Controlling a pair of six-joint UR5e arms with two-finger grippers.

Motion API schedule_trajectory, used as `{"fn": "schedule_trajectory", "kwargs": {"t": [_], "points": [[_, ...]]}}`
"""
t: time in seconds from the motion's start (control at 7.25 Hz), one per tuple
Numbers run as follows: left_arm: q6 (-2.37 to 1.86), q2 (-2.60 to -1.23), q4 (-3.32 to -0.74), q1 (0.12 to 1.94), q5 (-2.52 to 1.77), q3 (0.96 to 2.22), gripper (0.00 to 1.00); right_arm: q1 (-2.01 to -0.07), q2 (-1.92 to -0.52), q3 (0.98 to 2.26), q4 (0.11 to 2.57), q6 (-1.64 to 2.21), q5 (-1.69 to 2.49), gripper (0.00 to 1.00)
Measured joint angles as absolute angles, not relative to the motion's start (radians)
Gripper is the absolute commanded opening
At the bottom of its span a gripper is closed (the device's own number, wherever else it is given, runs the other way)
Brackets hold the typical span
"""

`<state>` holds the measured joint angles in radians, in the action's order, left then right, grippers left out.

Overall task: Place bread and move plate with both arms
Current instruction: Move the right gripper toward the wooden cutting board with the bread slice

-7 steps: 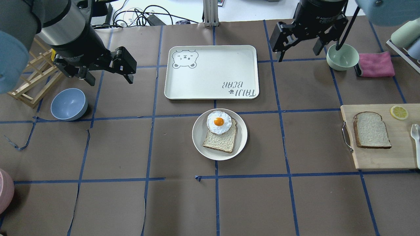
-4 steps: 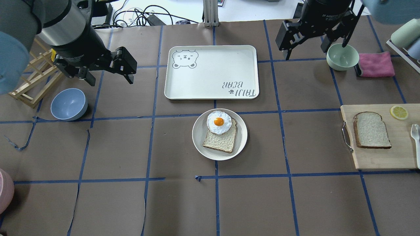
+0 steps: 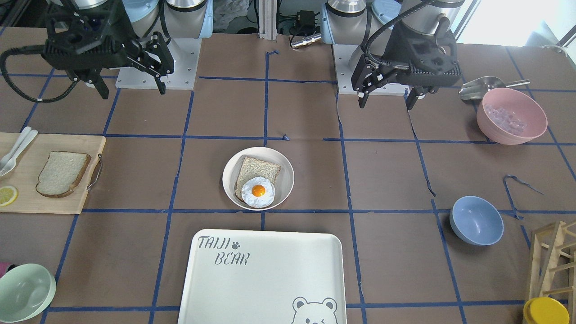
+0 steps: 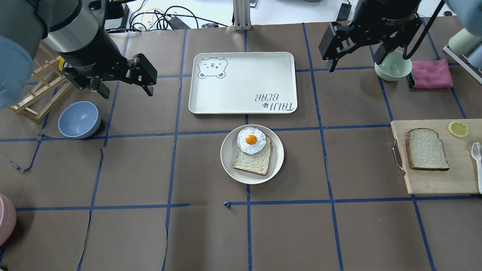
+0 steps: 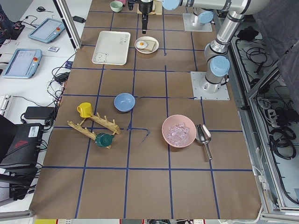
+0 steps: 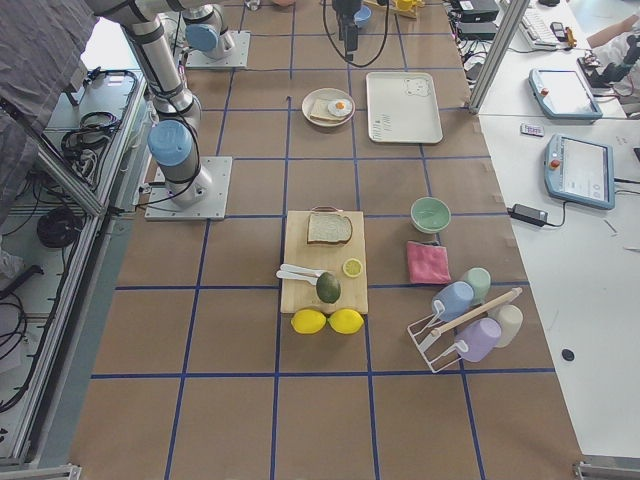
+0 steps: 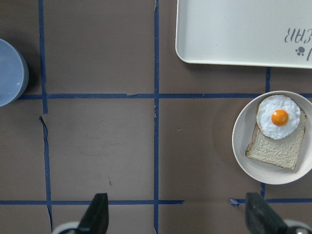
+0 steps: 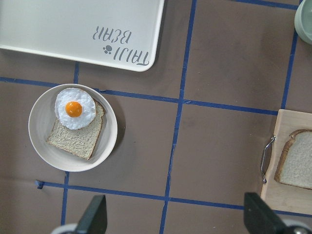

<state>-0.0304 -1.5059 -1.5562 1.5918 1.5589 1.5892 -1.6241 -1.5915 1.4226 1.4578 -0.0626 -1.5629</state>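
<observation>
The bread [image 4: 427,149], a thick slice with a dark crust, lies on a wooden cutting board [image 4: 437,180] at the right; it also shows in the front view [image 3: 62,173] and the right wrist view [image 8: 297,163]. The cream plate [image 4: 228,154] sits mid-table and holds a thinner tan slice [image 4: 253,161] with a fried egg [image 4: 251,140] on it. My left gripper [image 4: 126,91] is open and empty, hovering far left of the plate. My right gripper [image 4: 356,62] is open and empty, high at the back right, far from the bread.
The white TAIJI BEAR tray [image 4: 243,82] lies just behind the plate. A mint-green bowl [image 4: 393,67] and a pink cloth [image 4: 431,73] sit under my right arm. A blue bowl [image 4: 79,119] and a wooden rack [image 4: 37,90] are at the left.
My right gripper has risen a little, still open. The left gripper, the plate and the bread have not moved.
</observation>
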Motion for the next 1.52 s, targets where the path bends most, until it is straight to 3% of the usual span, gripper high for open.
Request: {"fn": "schedule_trajectory", "kwargs": {"t": [0.69,1.52], "points": [[-0.031,-1.505,-1.547,1.592,1.560,1.602,1.00,-1.623,-1.638,1.454,1.348,-0.025,-1.611,1.00],[-0.029,-1.501,-1.543,1.592,1.561,1.609,1.00,-1.617,-1.615,1.415,1.507,-0.030,-1.592,1.00]]}}
